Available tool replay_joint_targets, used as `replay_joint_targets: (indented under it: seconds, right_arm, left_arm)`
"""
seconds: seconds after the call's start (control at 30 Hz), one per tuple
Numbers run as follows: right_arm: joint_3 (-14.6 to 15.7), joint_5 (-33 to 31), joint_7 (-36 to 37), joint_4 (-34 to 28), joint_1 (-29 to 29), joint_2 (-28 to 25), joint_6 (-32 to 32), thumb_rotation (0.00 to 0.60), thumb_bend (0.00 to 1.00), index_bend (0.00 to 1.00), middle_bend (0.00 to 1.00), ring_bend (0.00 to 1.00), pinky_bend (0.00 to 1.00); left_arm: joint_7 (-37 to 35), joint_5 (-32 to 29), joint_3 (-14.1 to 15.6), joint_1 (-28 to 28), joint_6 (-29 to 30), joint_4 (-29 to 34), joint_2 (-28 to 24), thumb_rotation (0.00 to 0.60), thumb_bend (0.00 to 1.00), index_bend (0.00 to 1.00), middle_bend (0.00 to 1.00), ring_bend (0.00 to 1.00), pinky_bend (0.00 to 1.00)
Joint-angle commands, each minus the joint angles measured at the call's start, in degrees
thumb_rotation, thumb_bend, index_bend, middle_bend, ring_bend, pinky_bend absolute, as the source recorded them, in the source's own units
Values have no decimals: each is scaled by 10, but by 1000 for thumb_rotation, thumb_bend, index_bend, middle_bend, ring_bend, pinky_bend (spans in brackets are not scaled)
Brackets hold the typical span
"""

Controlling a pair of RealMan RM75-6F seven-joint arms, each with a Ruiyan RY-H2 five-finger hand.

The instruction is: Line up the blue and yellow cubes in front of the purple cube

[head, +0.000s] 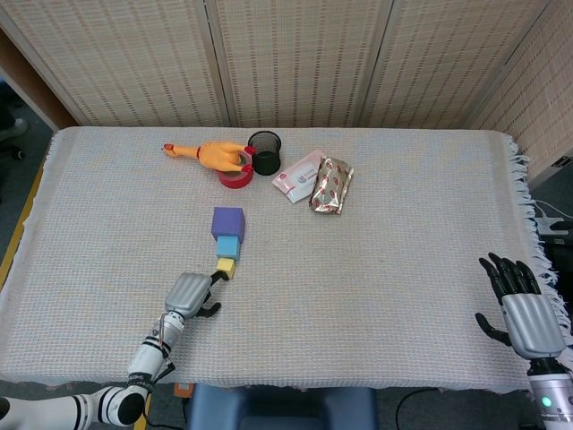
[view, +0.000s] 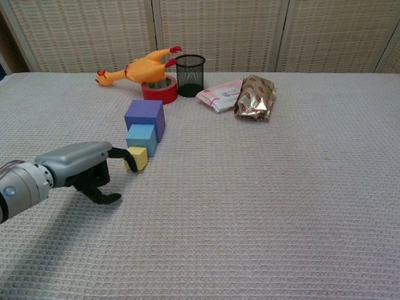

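Head view, looking down on a table covered with a pale woven cloth (head: 376, 269). Near the left-centre, three cubes sit in a line running toward the robot: a large purple cube (head: 228, 221) farthest away, a smaller light blue cube (head: 227, 247) touching its near side, and a small yellow cube (head: 225, 267) touching the blue one. The robot's left hand (head: 190, 295), grey-backed with black fingers, lies low just in front of the yellow cube; one fingertip reaches the cube's near-left edge, and the hand holds nothing. The right hand (head: 524, 313) is well apart at the table's near right edge, fingers spread and empty. At the far side lie an orange rubber chicken (head: 211, 154) on a red tape roll (head: 236, 178), a black mesh cup (head: 265, 152), a pink-and-white packet (head: 299, 176) and a shiny foil snack bag (head: 331, 185).

Chest view, looking down from above the table. The left hand (view: 78, 167) enters from the left, one black finger stretched to the left face of the yellow cube (view: 138, 157), the other fingers curled below, gripping nothing. Blue cube (view: 142, 139) and purple cube (view: 145, 117) line up behind it. The right hand is out of this view.
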State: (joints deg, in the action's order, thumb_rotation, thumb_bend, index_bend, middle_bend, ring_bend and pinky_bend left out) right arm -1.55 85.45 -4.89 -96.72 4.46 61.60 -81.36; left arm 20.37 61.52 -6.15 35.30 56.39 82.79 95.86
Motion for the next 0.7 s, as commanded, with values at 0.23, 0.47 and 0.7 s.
replay_joint_targets:
  seconds: [0.23, 0.47, 0.7]
  right_arm:
    - [-1, -1, 0, 0, 0, 0, 1, 600, 39, 0, 0, 0, 0]
    - [-1, -2, 1, 1, 0, 0, 0, 600, 38, 0, 0, 0, 0]
    - [-1, -2, 2, 0, 0, -1, 0, 600, 39, 0, 0, 0, 0]
  left_arm:
    - [-2, 0, -3, 5, -6, -13, 8, 600, 349, 292, 1000, 1000, 1000]
    - [-1, -3, -5, 9, -10, -23, 15, 600, 348, 285, 1000, 1000, 1000]
    - [0, 6, -5, 10, -4, -21, 17, 600, 349, 283, 1000, 1000, 1000]
